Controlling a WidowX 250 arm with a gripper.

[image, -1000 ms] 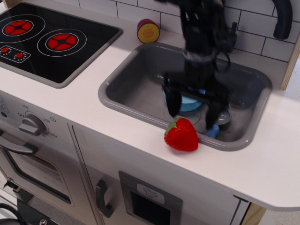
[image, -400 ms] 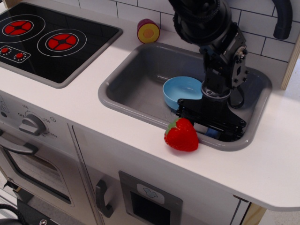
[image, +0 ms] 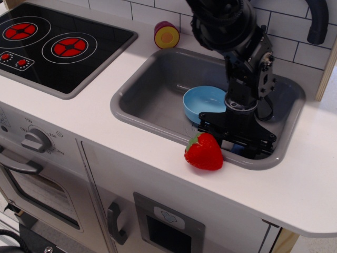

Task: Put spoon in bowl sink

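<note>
The light-blue bowl (image: 204,101) sits in the grey sink (image: 158,89), left of my gripper. My gripper (image: 239,146) is lowered into the sink's front right corner, its black body turned crosswise over the spot where the spoon lies. Only a small light-blue bit of the spoon's handle (image: 236,149) peeks out under the gripper; its grey scoop is hidden. The fingers are hidden behind the gripper body, so I cannot tell whether they are closed on the spoon.
A red strawberry (image: 204,152) lies on the white counter at the sink's front rim, just left of the gripper. A purple and yellow toy piece (image: 166,35) stands behind the sink. The black hob (image: 58,45) is at left, the black tap (image: 317,21) at back right.
One second ago the gripper hung open above the bowl and spoon. It has since dropped onto the spoon at the front right; the bowl now shows fully.
</note>
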